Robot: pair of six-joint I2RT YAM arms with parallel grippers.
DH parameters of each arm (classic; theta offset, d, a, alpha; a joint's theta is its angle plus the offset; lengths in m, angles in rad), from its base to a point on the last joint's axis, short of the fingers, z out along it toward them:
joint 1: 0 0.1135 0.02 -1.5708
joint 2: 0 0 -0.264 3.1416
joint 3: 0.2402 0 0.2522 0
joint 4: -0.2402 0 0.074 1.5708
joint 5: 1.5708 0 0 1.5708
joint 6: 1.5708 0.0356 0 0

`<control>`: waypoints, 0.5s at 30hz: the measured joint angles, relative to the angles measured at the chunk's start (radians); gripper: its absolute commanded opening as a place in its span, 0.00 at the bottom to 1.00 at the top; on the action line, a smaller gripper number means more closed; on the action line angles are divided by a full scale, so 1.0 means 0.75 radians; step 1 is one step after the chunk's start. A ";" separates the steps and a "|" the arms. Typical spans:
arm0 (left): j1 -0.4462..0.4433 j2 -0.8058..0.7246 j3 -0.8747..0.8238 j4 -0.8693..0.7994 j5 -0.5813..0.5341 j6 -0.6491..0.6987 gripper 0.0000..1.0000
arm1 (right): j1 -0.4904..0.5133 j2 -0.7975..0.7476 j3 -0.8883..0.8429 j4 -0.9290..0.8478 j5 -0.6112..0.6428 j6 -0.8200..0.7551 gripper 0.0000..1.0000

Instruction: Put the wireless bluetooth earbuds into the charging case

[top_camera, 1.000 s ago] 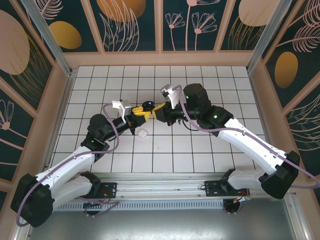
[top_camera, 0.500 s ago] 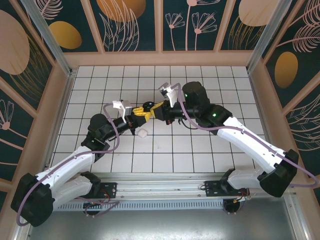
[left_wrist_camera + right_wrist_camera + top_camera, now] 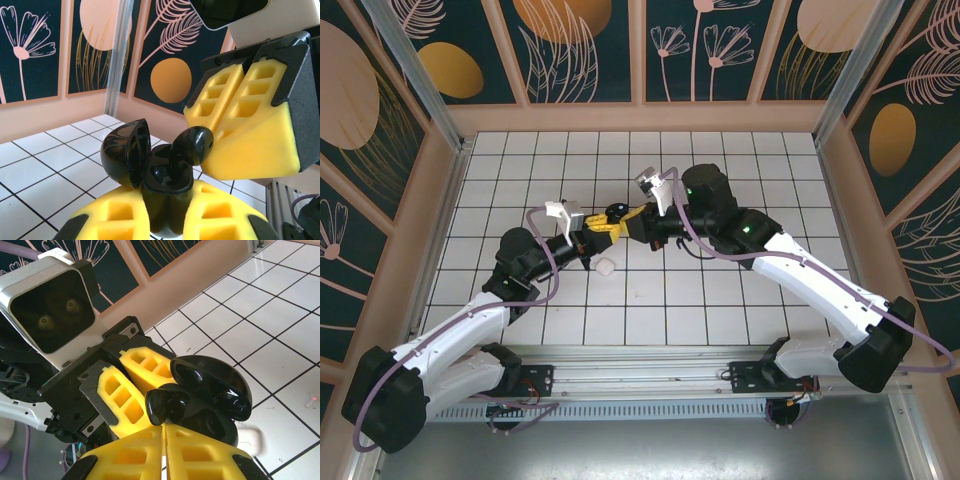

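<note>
Foam pads of the left gripper (image 3: 162, 225) clamp the open black charging case (image 3: 160, 182), lid tipped back. A black earbud (image 3: 192, 145) stands stem-down in its well, the right gripper (image 3: 163, 432), tips closed, touching its bulb. It looks light, hard and slippery, so I'd nudge it on that rounded head.

Bright, even light is falling from overhead onto the white table (image 3: 650, 300), and the arms are casting only faint, soft-edged shadows close beside themselves. The tiles are giving off a mild sheen without any hard glare. In the top view, the straight frame rails are bowing slightly near the edges. In the left wrist view, the glossy black case (image 3: 125, 155) and the earbud (image 3: 192, 145) are catching small pale highlights, while the left jaws at the bottom edge are going soft with blur. In the right wrist view, the tile lines are staying sharp.
</note>
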 measured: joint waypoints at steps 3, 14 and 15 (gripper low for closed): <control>0.000 0.001 0.001 0.000 0.001 0.000 0.00 | 0.002 -0.001 -0.001 0.001 -0.001 0.005 0.11; 0.000 0.033 0.019 -0.001 0.001 0.000 0.00 | 0.026 0.000 -0.003 0.001 -0.001 0.021 0.11; 0.000 0.034 0.019 -0.001 0.001 0.000 0.00 | 0.026 0.000 -0.003 0.001 -0.001 0.025 0.11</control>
